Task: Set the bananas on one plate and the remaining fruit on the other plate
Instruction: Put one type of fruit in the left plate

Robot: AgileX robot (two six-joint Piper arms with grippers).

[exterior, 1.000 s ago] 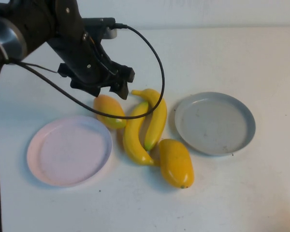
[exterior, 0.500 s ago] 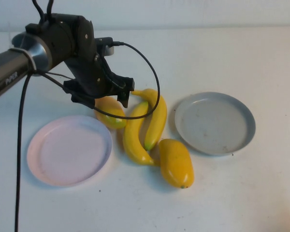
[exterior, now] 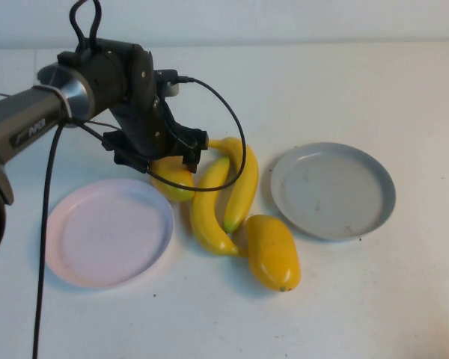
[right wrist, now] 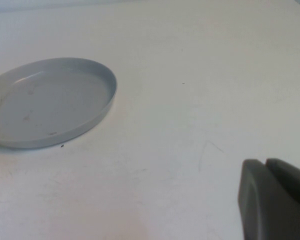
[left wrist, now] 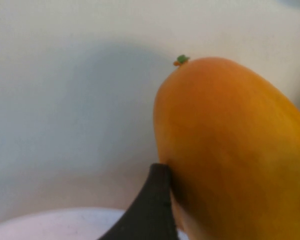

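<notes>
Two bananas (exterior: 243, 183) (exterior: 206, 213) lie side by side in the middle of the table, between the pale pink plate (exterior: 108, 232) on the left and the grey-blue plate (exterior: 333, 191) on the right; both plates hold nothing. One mango-like fruit (exterior: 272, 250) lies in front of the bananas. The other mango-like fruit (exterior: 172, 179) sits by the pink plate's far rim. My left gripper (exterior: 162, 158) is low over that fruit, open, one finger on each side. In the left wrist view the fruit (left wrist: 230, 150) fills the right part of the frame beside one dark finger (left wrist: 150, 210). My right gripper (right wrist: 265, 172) is shut and holds nothing.
A black cable (exterior: 232, 127) loops from the left wrist down over the bananas. In the right wrist view the grey-blue plate (right wrist: 50, 100) lies some way from the right gripper, with bare white table (right wrist: 190, 100) between them.
My left arm has dropped and shifted slightly toward the near side, bringing the gripper down around the mango-like fruit by the pink plate. Its jaws have spread wider. Fruit and plates have not moved.
</notes>
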